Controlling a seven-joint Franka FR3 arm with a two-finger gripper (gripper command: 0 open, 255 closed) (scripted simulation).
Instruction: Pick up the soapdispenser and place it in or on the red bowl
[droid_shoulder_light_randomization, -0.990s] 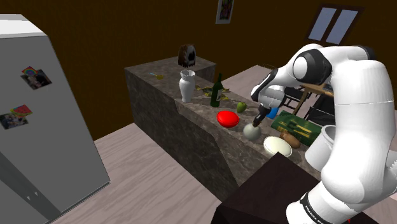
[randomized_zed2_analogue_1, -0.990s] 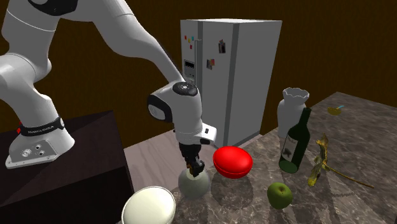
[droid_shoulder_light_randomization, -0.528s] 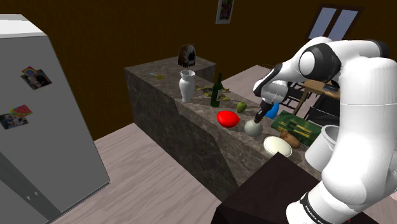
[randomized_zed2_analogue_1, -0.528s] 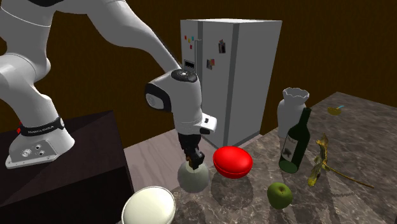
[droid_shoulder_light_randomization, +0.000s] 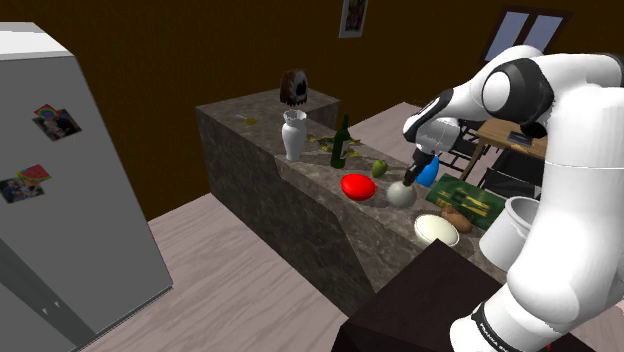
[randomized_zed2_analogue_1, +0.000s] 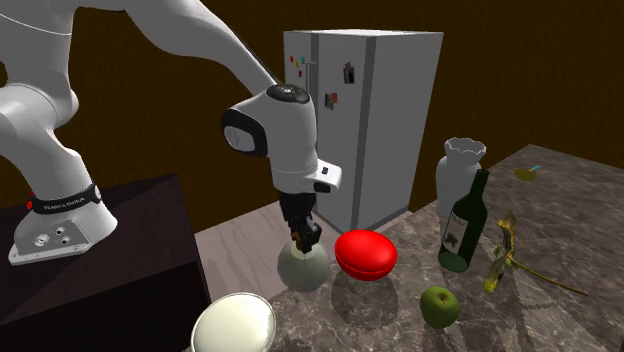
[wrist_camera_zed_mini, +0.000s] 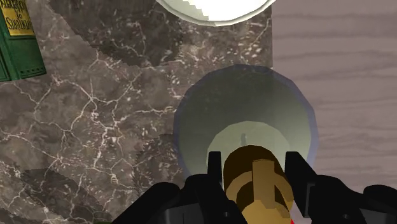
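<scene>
Brown-topped soapdispenser (wrist_camera_zed_mini: 245, 108) in tool (wrist_camera_zed_mini: 254, 160) grip

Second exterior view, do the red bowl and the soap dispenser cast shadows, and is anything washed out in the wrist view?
Second exterior view: a soft dark shadow lies on the counter beneath the red bowl; the soap dispenser's hardly shows. Wrist view: the white bowl glares almost featureless; the pincer clasping the pump is flat black.
</scene>
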